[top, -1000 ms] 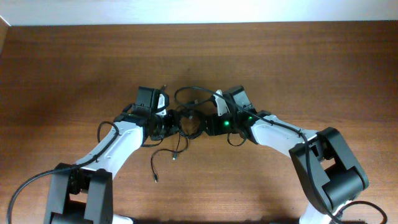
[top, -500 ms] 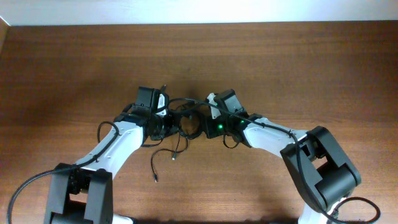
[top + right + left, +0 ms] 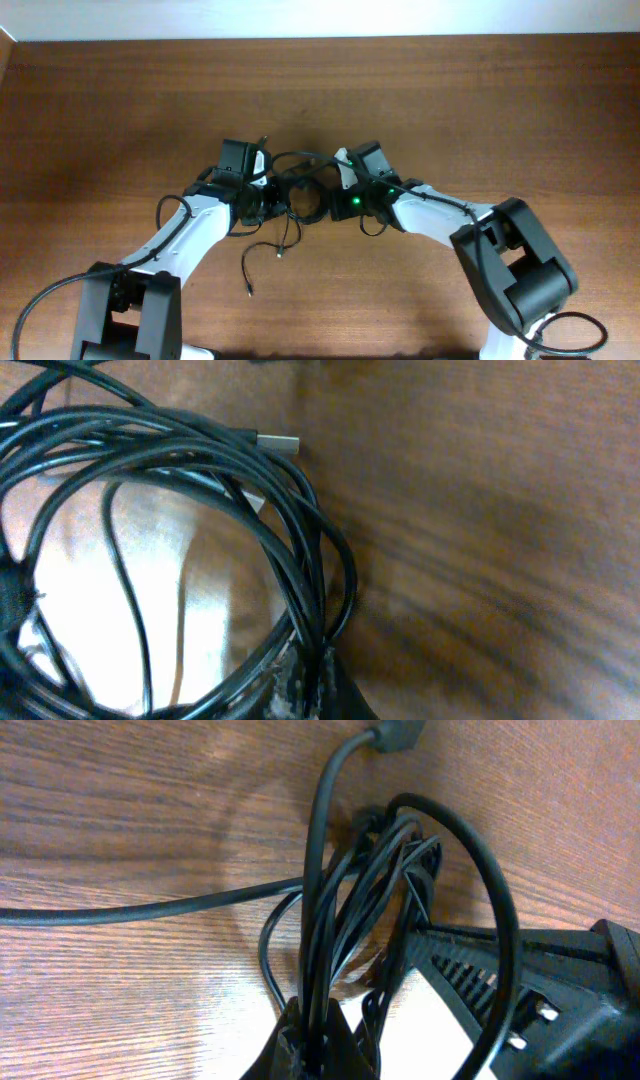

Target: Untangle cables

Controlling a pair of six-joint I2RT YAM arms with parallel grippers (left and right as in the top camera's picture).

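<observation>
The cables (image 3: 303, 196) are thin black cords coiled in a tangled ring between my two grippers at the table's middle. My left gripper (image 3: 268, 198) is shut on several strands at the ring's left side; in the left wrist view the cables (image 3: 372, 910) rise from its pinched tips (image 3: 318, 1040), with a plug end (image 3: 395, 732) at the top. My right gripper (image 3: 332, 198) is shut on the ring's right side; in the right wrist view the cables (image 3: 200, 470) loop up from its tips (image 3: 305, 678), with a silver plug (image 3: 280, 441) showing.
A loose cable tail (image 3: 262, 252) trails toward the front from the bundle, ending in small plugs (image 3: 249, 290). The thicker arm cable (image 3: 165, 210) loops beside my left arm. The brown wooden table (image 3: 500, 110) runs to a pale wall at the back.
My right gripper has moved down slightly and closed, and the upper cable loop has drawn in, so the bundle now forms a tighter ring. The left arm has stayed in place.
</observation>
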